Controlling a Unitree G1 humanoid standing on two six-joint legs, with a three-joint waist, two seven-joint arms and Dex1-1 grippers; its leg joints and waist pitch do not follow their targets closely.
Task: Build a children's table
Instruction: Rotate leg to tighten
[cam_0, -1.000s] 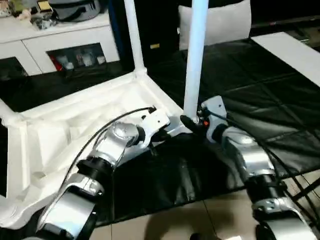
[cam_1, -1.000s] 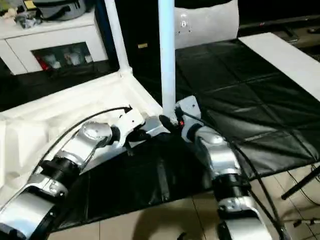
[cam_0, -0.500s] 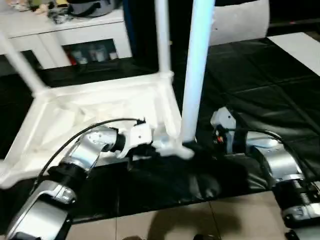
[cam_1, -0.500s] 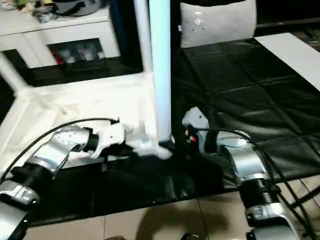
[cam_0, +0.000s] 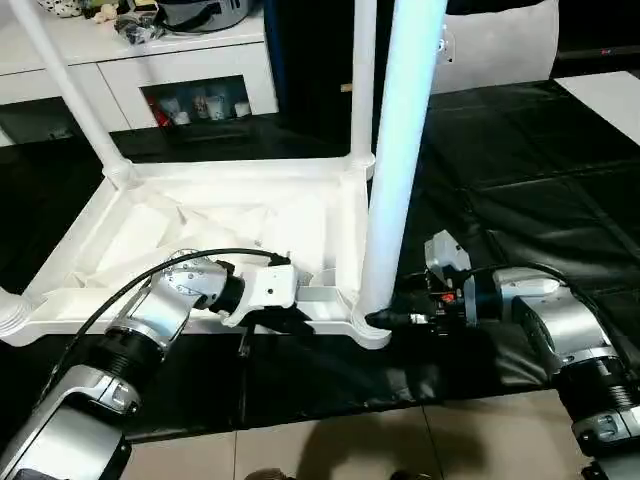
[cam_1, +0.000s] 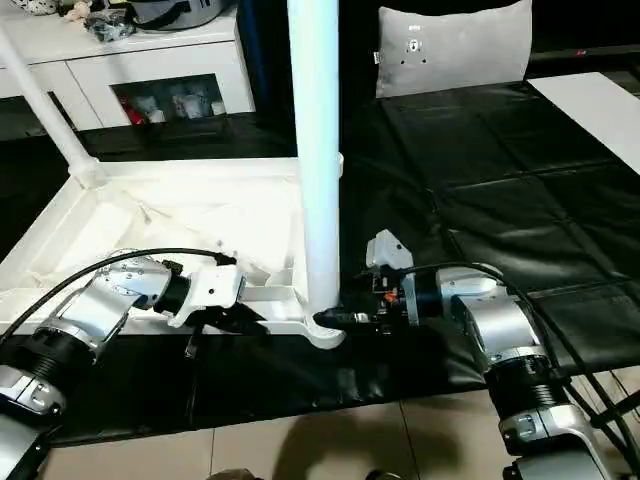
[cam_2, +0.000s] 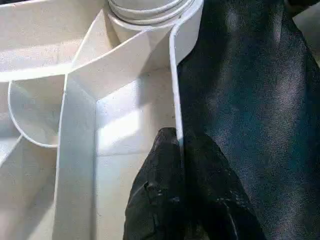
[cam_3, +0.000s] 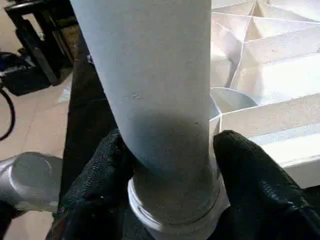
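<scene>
1. My left end effector is pinching the near rim of the upturned tabletop. Its black fingers are closed narrow, one on each side of the thin wall. It is holding the same wall it gripped a second ago, though my view of the piece has swung round since then.

2. Just past that end effector, towards the middle of the mat, the near corner socket is carrying the closest leg, which is standing upright. Beyond it, two more legs are rising from the far corners, the left one and the right one.

3. My right end effector is sitting at the foot of the closest leg, its fingers flanking the tube just above the socket collar. Whether they are pressing on it I cannot tell, since the opening has been changing over the last second. A second ago this arm was coming in from nearer me; now it is reaching in level from the side.

4. I am judging this leg close to seated or already seated, with the tabletop steadied for a last push.

5. Well behind both end effectors, a grey cushion is leaning at the mat's far edge.
</scene>
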